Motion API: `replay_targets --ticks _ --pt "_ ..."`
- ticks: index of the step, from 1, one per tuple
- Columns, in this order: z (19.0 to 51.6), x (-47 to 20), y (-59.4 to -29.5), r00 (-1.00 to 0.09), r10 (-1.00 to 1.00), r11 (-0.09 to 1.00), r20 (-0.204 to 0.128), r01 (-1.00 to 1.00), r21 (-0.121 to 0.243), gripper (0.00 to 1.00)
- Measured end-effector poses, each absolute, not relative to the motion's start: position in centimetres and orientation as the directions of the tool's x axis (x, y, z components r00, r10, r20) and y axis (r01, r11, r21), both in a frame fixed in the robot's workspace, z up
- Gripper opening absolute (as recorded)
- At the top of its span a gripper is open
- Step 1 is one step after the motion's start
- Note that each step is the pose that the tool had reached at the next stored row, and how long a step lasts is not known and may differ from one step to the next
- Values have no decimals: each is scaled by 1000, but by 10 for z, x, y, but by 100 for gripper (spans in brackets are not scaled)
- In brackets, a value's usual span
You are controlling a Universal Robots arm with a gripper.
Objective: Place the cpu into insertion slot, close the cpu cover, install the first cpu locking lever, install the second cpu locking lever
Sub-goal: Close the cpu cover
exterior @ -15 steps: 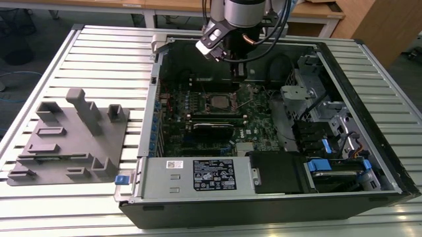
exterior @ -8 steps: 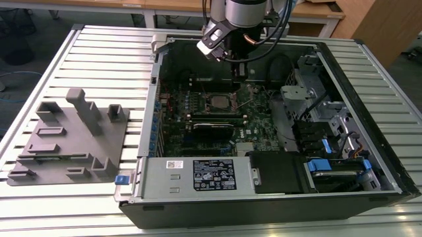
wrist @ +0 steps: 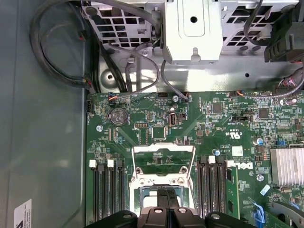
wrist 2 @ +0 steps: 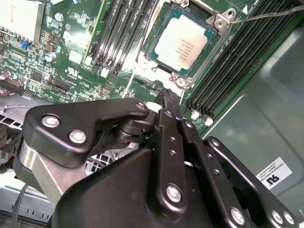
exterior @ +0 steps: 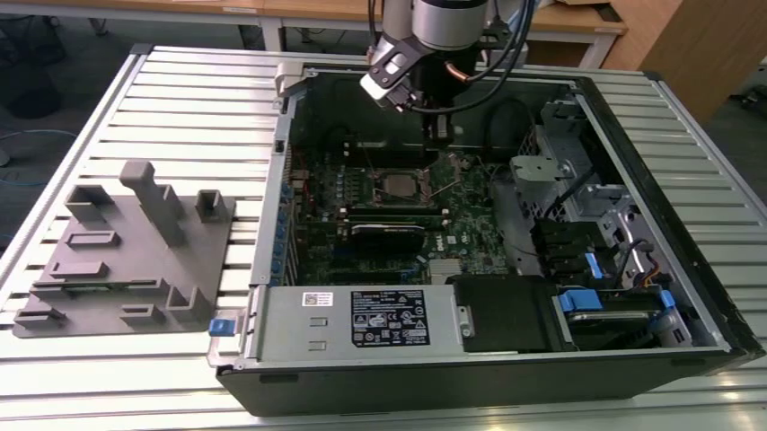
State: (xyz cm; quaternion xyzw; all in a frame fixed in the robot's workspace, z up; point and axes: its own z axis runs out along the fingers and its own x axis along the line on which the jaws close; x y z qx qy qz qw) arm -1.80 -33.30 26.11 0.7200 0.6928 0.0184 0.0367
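A slatted surface (exterior: 180, 90) bears an open computer case (exterior: 480, 392): the cpu (wrist 2: 186, 42) sits in the insertion slot (wrist 2: 176, 80) just ahead of the hand (wrist 2: 166, 97), its fingers (wrist 2: 164, 124) pressed together, empty. The cpu cover (wrist: 164, 164) stands open, a lever (wrist 2: 270, 15) unlatched.

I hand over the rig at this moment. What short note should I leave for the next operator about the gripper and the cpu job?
Gripper: shut, holding nothing, close by the insertion slot.
Done: the cpu lies seated in the slot, silver face up.
The cpu cover is open, swung back from the socket.
Left: closing the cover and both locking levers; one lever sticks out unlatched.
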Motion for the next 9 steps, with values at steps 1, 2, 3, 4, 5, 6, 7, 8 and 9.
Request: replay_targets --ticks 1,2,3,4,5,6,7,8,9 --pt "261 -18 -333 39 999 -37 -24 996 78 10" --pt "261 -17 -333 39 999 -37 -24 996 78 10" --pt "261 -17 -333 39 999 -37 -24 996 78 10" --pt "261 -17 -333 39 999 -37 -24 996 78 10" --pt "261 -17 -333 39 999 -37 -24 996 78 10" --pt "261 -17 -333 39 999 -37 -24 996 78 10" --pt "261 -17 -333 39 999 -37 -24 996 78 10" --pt "261 -17 -333 39 999 -37 -24 996 78 10" --pt "261 -17 -333 39 999 -37 -24 996 78 10"
